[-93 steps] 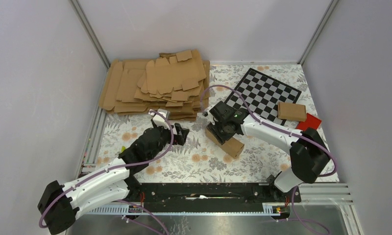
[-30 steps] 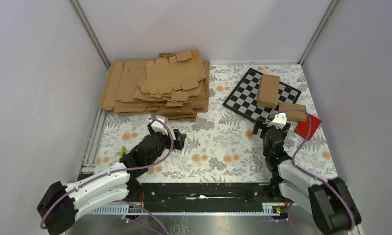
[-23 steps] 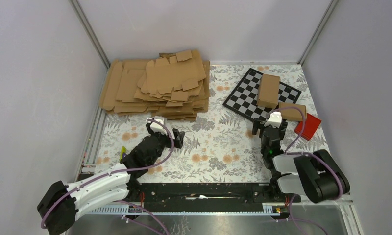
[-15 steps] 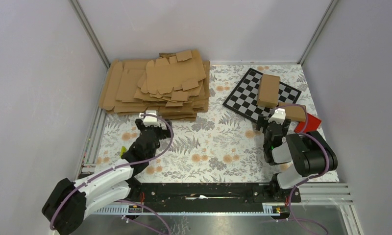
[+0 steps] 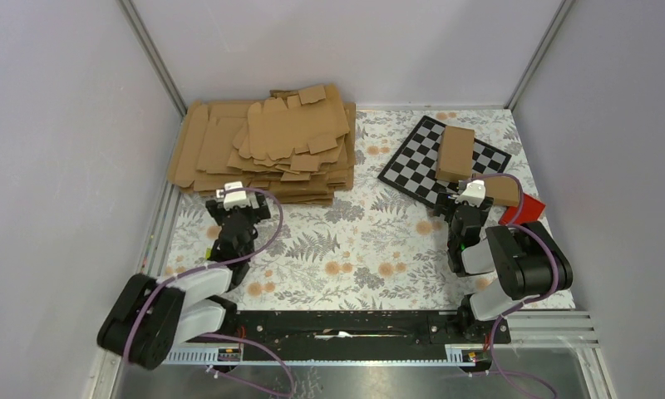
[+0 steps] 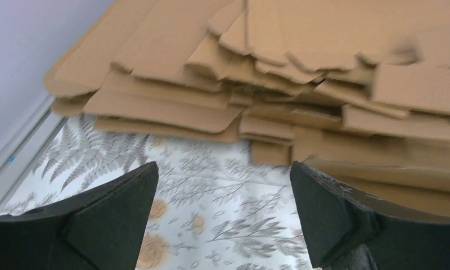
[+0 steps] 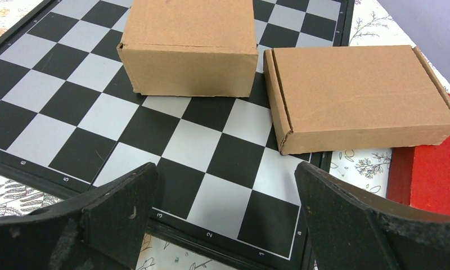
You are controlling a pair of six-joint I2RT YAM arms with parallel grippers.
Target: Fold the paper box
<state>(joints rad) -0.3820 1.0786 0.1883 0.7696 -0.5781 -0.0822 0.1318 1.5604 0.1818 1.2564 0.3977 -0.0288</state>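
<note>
Plainly, the right gripper [image 7: 225, 167] is spread wide and holds nothing. Ahead of it, clear of its fingertips, the paper box [image 7: 189, 48] lies closed on the chessboard [image 7: 54, 101]. A second brown carton [image 7: 358, 95] sits just right of the box, partly off the board, beside a red block [image 7: 431, 169]. The left gripper [image 6: 223, 169] is likewise spread and empty, and faces the stack of card sheets [image 6: 301, 67] near ahead.

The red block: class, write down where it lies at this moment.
In the top external view, the red block lies at the table's right side, just right of the flat brown box, off the chessboard's right corner.
</note>
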